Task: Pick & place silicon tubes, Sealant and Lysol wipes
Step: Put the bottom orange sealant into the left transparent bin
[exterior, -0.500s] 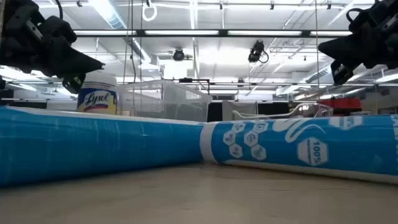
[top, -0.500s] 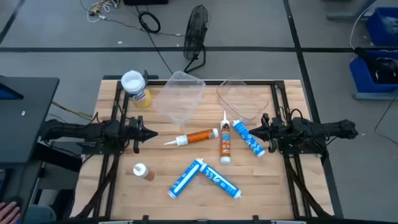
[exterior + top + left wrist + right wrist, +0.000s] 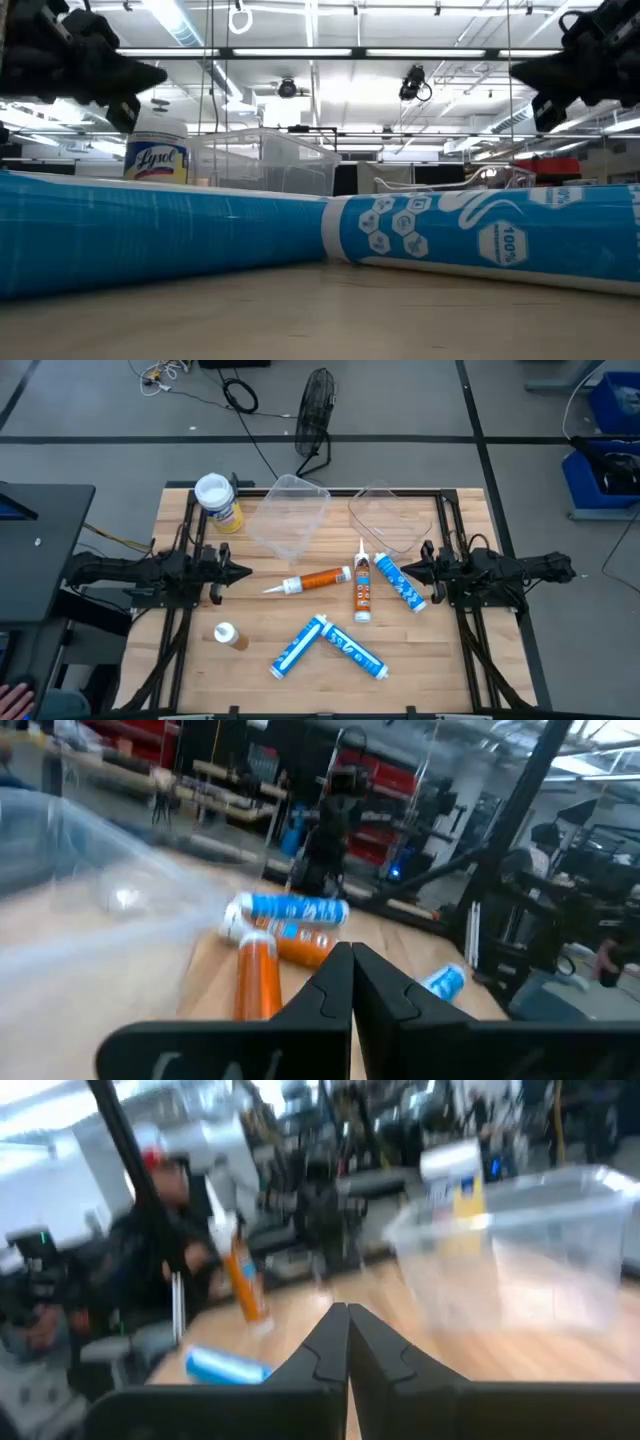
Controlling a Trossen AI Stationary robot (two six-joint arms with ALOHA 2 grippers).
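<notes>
The Lysol wipes [image 3: 218, 502], a yellow canister with a white lid, stand at the table's far left and also show in the low view [image 3: 157, 152]. An orange tube [image 3: 315, 580], an orange-white tube [image 3: 361, 588] and a blue-white tube [image 3: 401, 582] lie mid-table. Two more blue-white tubes [image 3: 299, 645] [image 3: 353, 650] lie near the front edge. My left gripper [image 3: 243, 571] is shut and empty, left of the orange tube, above the table [image 3: 160, 73]. My right gripper [image 3: 405, 570] is shut and empty, just right of the blue-white tube, also raised [image 3: 515, 72].
Two clear plastic bins [image 3: 290, 515] [image 3: 390, 515] sit at the far middle of the table. An orange tube with a white nozzle stands upright at the near left. The two near tubes fill the low view [image 3: 150, 235] [image 3: 480, 240].
My left gripper has risen, still shut.
</notes>
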